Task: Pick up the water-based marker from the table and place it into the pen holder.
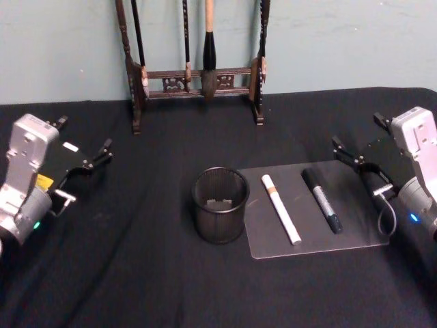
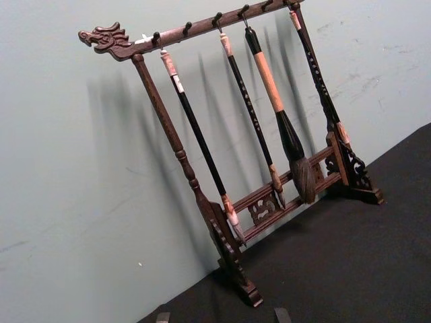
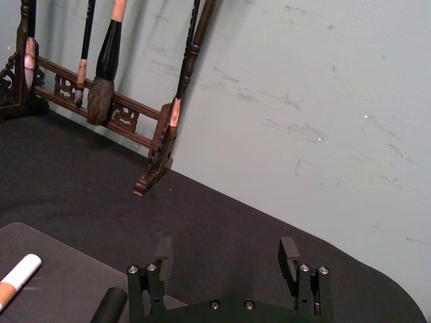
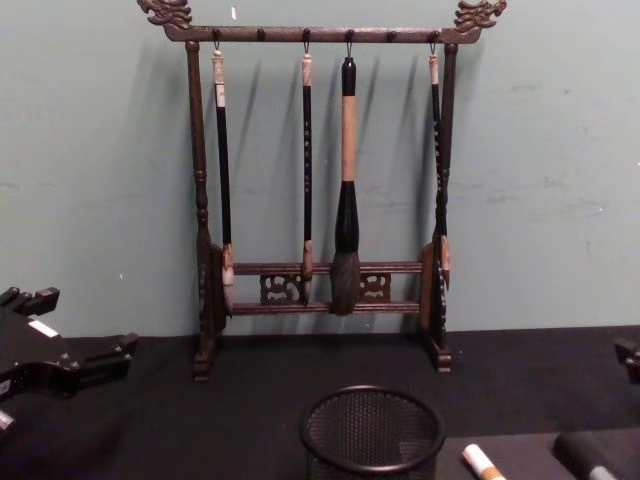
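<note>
- We're looking at a black-clothed tabletop, and in the middle stands the pen holder, a round black wire-mesh cup with a solid rim, upright.
- Just to its right lies a smooth grey mat. It carries a white marker with a brown band and a black marker with a grey label, side by side and apart. We cannot tell which is the water-based one.
- Behind, against the pale wall, we see a dark carved wooden brush rack with dragon ends and hanging brushes, well apart from the holder.
- The left gripper sits at far left over the cloth, fingers spread and empty.
- The right gripper hovers by the mat's far right corner, near the black marker, fingers spread and empty too.
- The chest view cuts off the holder's base and gives us just the markers' ends; the head view crops the rack's top.
</note>
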